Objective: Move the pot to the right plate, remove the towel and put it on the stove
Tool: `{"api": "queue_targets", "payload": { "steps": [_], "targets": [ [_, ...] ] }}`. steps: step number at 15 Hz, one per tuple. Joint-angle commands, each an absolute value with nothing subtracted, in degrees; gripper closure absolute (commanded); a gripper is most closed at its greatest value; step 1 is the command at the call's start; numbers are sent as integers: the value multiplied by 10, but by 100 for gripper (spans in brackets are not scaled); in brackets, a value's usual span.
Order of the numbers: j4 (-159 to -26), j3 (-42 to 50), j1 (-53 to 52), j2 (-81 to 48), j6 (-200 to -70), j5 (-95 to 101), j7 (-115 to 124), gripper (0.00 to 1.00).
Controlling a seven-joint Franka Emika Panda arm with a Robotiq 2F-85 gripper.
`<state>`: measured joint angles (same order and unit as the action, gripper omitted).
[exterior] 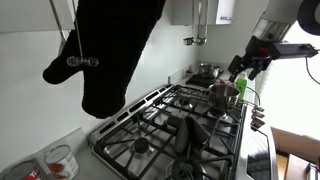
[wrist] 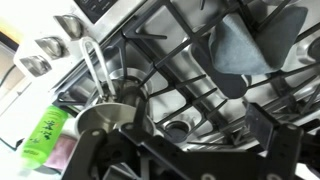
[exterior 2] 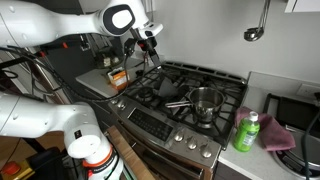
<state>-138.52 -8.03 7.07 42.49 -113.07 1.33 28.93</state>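
A large part of an exterior view is blocked by a dark oven mitt [exterior: 110, 50] hung close to the lens. A tin can [exterior: 60, 160] is cut off at its lower edge. In the wrist view the fingers are seen as two distinct dark shapes along the bottom. They are spread wide apart, and nothing is made out between them.

Two pots [exterior 2: 205, 100], one towel [exterior 2: 170, 88], one green bottle [exterior 2: 247, 130] and one ladle [exterior 2: 255, 30] are counted. Three knobs [wrist: 50, 45] are counted in the wrist view, with the row cut off by the frame. A single pink cloth [exterior 2: 275, 135] is seen just beside the bottle.

One pot is set on the grates of the stove [exterior 2: 160, 125], at the end nearest the bottle, which stands on the tabletop [exterior 2: 258, 100]. The dark towel is laid crumpled on the grates just beside the pot, toward the middle of the stove.

The arm [exterior 2: 60, 25] is brought in from the upper left of that view and bent downward at the wrist. The fingers [exterior 2: 152, 48] are pointed toward the grates and held above the stove, clear of both pot and towel. The burner under them cannot be fixed; it is possibly one toward the far end.
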Motion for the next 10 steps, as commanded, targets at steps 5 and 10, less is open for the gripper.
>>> {"api": "queue_targets", "payload": {
  "steps": [5, 10],
  "targets": [
    [-1367, -93, 166, 438, -1099, 50, 447, 0],
    [-1370, -79, 150, 435, -1113, 47, 438, 0]
  ]
}}
